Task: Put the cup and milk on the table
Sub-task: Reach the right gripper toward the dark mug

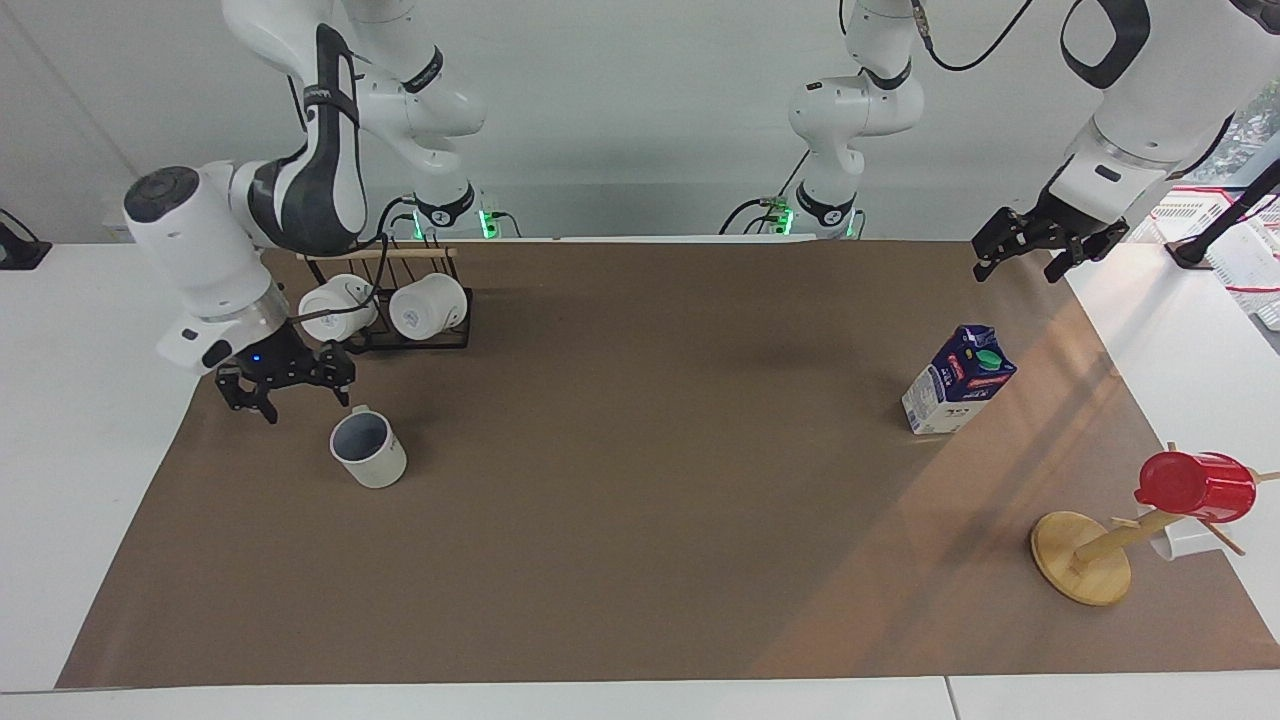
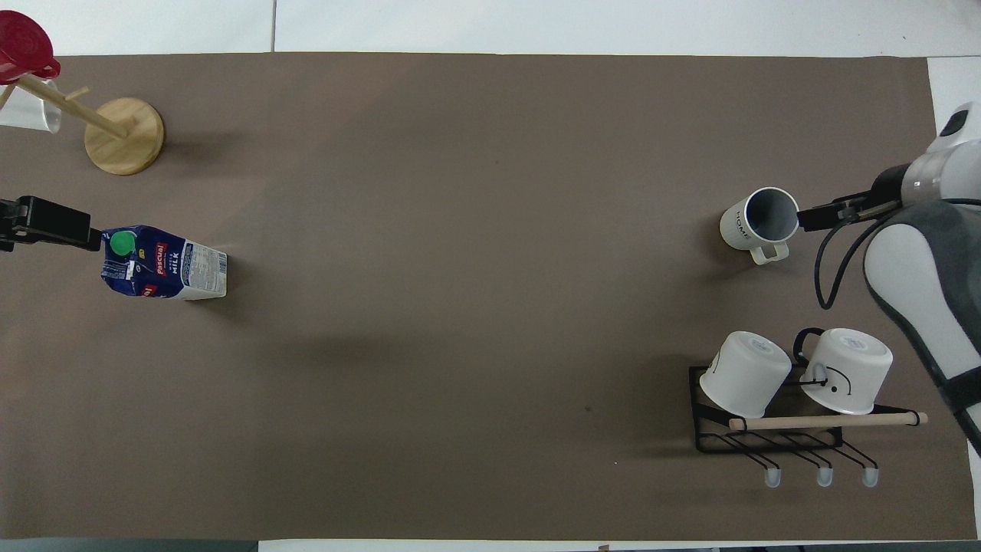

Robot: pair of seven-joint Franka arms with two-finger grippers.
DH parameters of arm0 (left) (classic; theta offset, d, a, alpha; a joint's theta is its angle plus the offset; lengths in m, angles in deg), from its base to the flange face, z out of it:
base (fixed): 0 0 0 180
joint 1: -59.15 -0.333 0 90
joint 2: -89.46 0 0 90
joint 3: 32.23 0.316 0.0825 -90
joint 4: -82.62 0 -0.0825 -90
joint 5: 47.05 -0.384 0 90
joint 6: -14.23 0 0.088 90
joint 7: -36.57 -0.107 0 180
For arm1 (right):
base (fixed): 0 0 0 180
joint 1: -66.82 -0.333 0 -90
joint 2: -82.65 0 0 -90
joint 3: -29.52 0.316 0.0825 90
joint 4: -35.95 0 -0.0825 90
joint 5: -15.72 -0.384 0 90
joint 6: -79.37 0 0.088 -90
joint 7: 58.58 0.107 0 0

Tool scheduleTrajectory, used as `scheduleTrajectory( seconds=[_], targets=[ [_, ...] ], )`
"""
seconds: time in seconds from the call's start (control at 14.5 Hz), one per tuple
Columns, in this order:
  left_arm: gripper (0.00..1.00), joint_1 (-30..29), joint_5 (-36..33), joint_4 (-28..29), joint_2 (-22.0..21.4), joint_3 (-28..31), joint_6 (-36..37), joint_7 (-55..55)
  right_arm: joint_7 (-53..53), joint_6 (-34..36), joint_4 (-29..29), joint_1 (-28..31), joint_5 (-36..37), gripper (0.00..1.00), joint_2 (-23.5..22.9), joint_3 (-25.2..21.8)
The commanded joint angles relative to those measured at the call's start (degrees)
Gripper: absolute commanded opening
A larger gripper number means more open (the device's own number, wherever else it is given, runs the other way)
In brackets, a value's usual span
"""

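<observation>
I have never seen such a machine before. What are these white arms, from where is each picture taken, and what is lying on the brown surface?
These are two white robot arms, each ending in a black two-finger claw. One picture looks across the table at the robots; the other looks straight down from above the middle of the table.

The white table is covered with a brown paper sheet. On it stand a small off-white ceramic mug with a grey-blue inside and a blue-and-white milk carton with a green cap. Nearer the robots than the mug, a black wire rack holds two whiter mugs. A glossy red cup hangs on a wooden stand.

The right claw is open and low beside the off-white mug, holding nothing. The left claw waits in the air, open and empty.
</observation>
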Motion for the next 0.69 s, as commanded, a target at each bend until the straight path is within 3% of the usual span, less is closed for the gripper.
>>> scheduleTrajectory(
  seconds=[0.0,0.14,0.41,0.48,0.55,0.62],
  targets=[
    [1.00,-0.47,0.67,1.47,-1.33,0.15,-0.47,-0.85,-6.02,-2.75,-1.77,0.61,-1.01,1.00,-1.70,0.21],
    [1.00,-0.56,0.67,1.56,-1.42,0.15,-0.29,-0.85,-7.10,-5.92,-2.74,0.36,-1.19,0.97,-2.42,0.21],
    [1.00,-0.47,0.67,1.29,-1.42,0.15,-0.38,-0.85,-4.81,-7.68,-2.84,0.27,-2.32,0.79,-4.78,0.21],
    [1.00,-0.47,0.67,1.21,-1.50,0.15,-0.29,-0.93,-4.72,-7.51,-2.66,0.27,-2.94,0.65,-4.88,0.21],
    [1.00,-0.47,0.67,1.12,-1.51,0.15,-0.29,-0.94,-4.81,-7.42,-2.57,0.27,-2.95,0.27,-4.88,0.21],
    [1.00,-0.47,0.67,1.12,-1.59,0.15,-0.29,-0.94,-5.07,-7.42,-2.57,0.27,-3.04,0.00,-4.88,0.21]
  ],
)
